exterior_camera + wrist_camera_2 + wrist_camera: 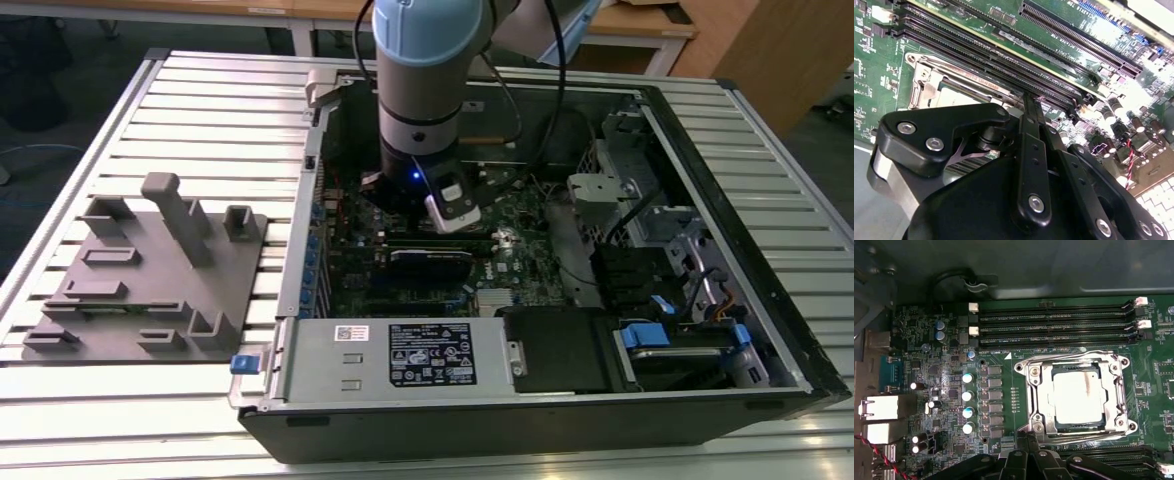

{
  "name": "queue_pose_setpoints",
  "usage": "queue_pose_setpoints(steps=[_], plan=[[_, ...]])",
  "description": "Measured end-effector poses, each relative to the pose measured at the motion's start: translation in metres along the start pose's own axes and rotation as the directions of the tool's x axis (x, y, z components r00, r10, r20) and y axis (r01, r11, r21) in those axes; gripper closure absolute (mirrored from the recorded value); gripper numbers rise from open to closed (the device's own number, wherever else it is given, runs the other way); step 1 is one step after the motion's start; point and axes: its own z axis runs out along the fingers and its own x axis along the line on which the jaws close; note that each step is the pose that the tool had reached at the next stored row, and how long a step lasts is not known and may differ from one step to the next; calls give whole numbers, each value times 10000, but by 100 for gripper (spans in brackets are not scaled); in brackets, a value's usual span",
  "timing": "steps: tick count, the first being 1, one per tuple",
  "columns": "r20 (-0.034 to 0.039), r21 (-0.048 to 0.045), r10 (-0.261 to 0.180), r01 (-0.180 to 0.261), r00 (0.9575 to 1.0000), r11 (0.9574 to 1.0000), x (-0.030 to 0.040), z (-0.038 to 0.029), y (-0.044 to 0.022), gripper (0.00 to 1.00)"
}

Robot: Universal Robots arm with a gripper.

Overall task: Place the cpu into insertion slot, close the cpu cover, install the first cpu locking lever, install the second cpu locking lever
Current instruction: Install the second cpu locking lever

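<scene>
Cpu: the cpu [1077, 398] lies flat in the slot [1040, 390], its cover [1077, 360] shut over its edges.
Levers: thin wires run along the frame; whether they are latched, I cannot tell.
Claw: the claw [1030, 100] has its fingers drawn together on nothing, tip just beside the slot's rim.
Arm: near-vertical, reaching down into the case [534, 410] on the bench [80, 400].
Doing it well: press each lever down, then sideways under its hook — slowly, clear of the memory slots [1054, 325].
</scene>
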Motion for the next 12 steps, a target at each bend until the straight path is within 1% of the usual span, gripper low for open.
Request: queue_pose_setpoints(steps=[3, 12], plan=[[-2, -45, 0, 0, 10000, 10000, 0, 5, -1, 90], [-4, -77, 0, 0, 10000, 10000, 6, 21, -3, 90]])
